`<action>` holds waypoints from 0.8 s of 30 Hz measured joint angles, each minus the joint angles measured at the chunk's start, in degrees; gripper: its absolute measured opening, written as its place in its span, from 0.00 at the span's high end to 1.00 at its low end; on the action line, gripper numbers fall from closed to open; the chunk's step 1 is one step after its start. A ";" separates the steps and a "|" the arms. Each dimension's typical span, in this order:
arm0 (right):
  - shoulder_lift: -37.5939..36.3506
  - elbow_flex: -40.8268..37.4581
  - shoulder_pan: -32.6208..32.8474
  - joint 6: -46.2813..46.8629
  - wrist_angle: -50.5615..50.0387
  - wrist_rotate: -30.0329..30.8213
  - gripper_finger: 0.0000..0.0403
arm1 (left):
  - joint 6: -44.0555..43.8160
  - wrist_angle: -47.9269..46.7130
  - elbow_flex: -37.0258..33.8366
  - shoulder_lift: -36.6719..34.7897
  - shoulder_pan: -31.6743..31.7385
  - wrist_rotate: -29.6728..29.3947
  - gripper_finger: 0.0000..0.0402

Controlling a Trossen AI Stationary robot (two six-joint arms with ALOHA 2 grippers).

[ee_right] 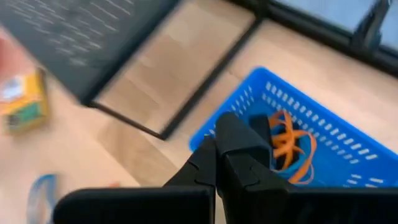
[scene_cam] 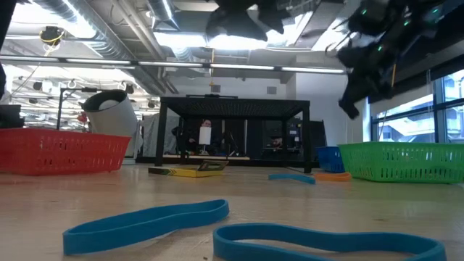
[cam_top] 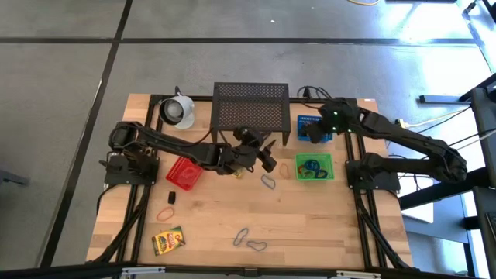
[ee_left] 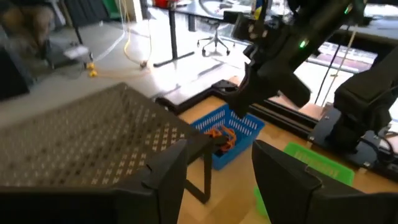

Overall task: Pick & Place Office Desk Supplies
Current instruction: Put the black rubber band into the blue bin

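1. Since both grippers are up in the air right now, the next pick comes down to which arm is closer to what's left on the table. The left gripper [cam_top: 266,155] hangs over the middle of the table, just in front of the black mesh shelf [cam_top: 250,105], fingers partly open with nothing between them.

2. Nearest loose item looks like the grey loop [cam_top: 268,181]. It lies on the wood just toward the front edge from the left gripper, between the red basket [cam_top: 184,173] and the green basket [cam_top: 314,167]. Its long axis runs on a slant, roughly diagonal to the table edges, so I'd guess the wrist needs a turn to pinch across the thin side.

3. The right gripper [cam_top: 314,133] is above the blue basket [cam_top: 322,121], fingers pressed together and empty as far as I can see. Orange and blue loops [ee_right: 288,148] sit inside that basket right under it.

4. More stuff waits near the front edge: two blue-grey loops [cam_top: 249,239], a red loop [cam_top: 167,213], a tiny black block [cam_top: 171,198] and a yellow-green printed box [cam_top: 168,240]. All of these lie on the left arm's side or the middle, well apart from the right arm, so lefty seems the obvious pick.
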 joint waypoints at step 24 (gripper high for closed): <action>17.55 0.00 -5.37 -1.59 1.37 6.02 0.61 | -48.54 -57.26 -0.01 -8.24 -9.70 30.51 0.56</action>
